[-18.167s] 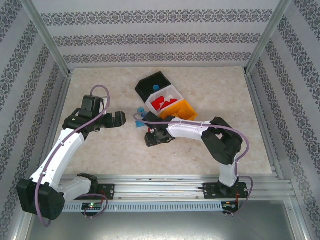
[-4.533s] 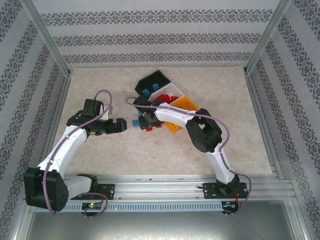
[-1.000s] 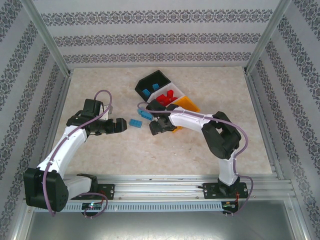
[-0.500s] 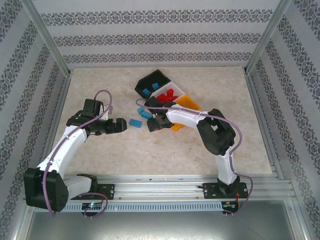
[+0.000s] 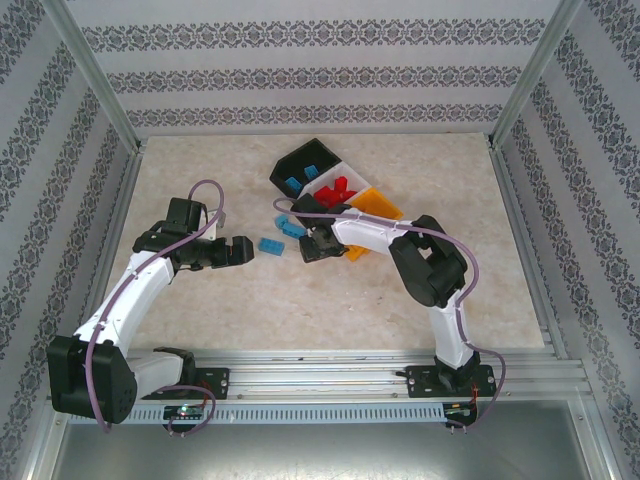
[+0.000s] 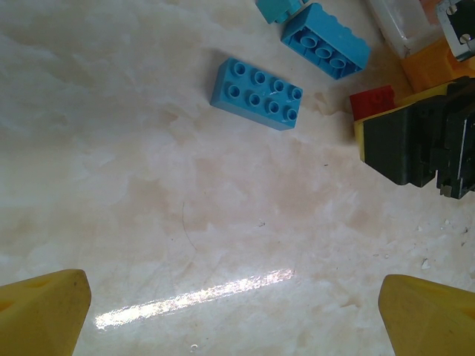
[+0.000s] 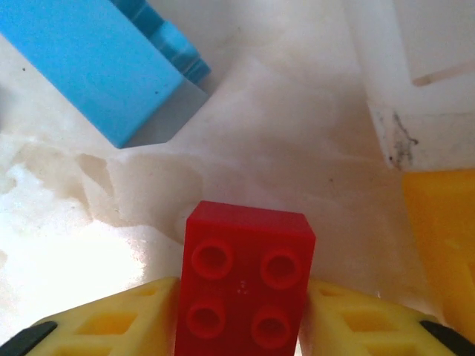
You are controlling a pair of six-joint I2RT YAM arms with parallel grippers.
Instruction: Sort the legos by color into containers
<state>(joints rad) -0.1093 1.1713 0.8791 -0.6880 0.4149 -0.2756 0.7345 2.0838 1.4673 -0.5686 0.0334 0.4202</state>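
The right tool [image 7: 241, 300] pinches a red lego [image 7: 245, 282], its near edge cut off; left tool [image 6: 234, 293] gapes wide.

red lego [image 7: 245, 285] gripped, blue legos [image 6: 257, 93] beside bins [image 5: 305, 155]

Above centre, a black bin [image 5: 318, 151] holding blue legos [image 5: 293, 184], a white bin [image 5: 351, 172] holding red legos [image 5: 335, 190] and an orange bin [image 5: 378, 203] stand diagonally, loose blue bricks [image 5: 270, 245] lying just left.
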